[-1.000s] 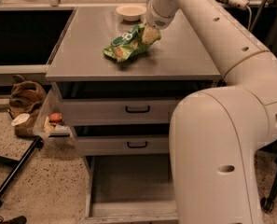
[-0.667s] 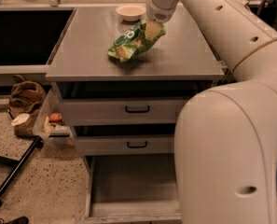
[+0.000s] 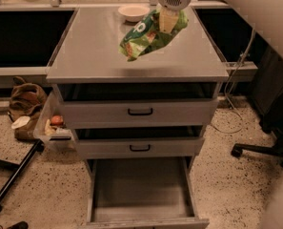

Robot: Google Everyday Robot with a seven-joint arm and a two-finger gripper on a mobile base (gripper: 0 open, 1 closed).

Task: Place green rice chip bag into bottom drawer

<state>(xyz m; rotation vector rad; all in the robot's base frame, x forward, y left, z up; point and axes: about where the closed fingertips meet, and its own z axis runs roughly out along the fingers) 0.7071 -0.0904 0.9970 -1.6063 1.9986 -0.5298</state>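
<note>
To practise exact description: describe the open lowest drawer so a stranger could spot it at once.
Find the grey cabinet, above whose top the pincer holds a green rice chip bag. The bottom drawer is its lowest, near the speckled floor. Unlike the two shallower drawers above with black handles, it is pulled far out, showing a bare grey inside.

bag (image 3: 148, 35) in hand (image 3: 168, 20) above cabinet (image 3: 84, 56), drawer (image 3: 141, 190) open
</note>
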